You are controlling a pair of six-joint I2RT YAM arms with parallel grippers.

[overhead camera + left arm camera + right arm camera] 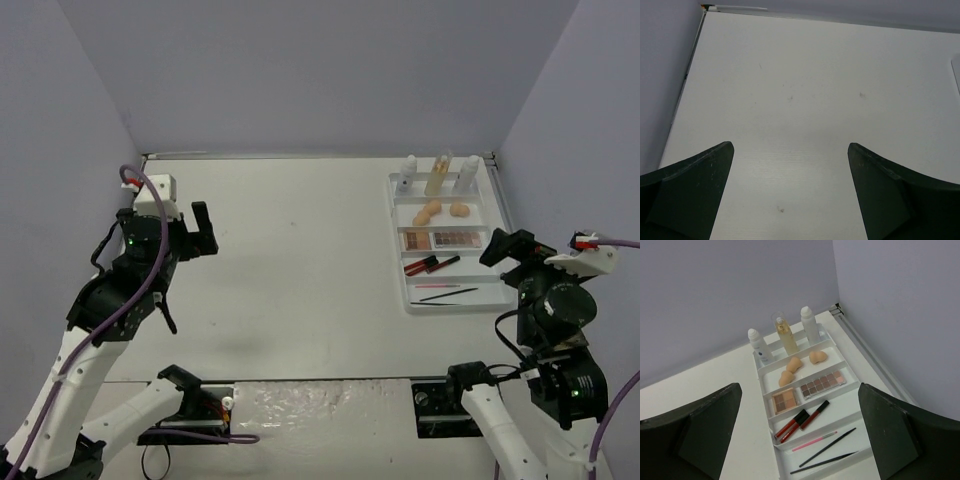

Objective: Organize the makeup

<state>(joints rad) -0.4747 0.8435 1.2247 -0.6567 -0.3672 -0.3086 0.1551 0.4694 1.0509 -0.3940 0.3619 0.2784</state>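
Through the left wrist view only a sliver of the white tray [957, 75] shows at the right edge, its near corner runs off the bottom of the right wrist view, and from above the thin brushes [447, 293] are small but can be counted.

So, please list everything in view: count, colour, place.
compartmented plastic tray: one, white, far right
cylindrical bottles: two, white, farthest compartment
clear bottle of amber liquid: one, amber, between them
egg-shaped sponges: three, beige, second compartment
flat eyeshadow palettes: two, brown-pink, third compartment
lip tubes: two or three, red-black, fourth compartment
thin brushes: three, pink and black, nearest compartment
table: one, white, underneath
left gripper: one, black, open, over table
right gripper: one, black, open, beside tray
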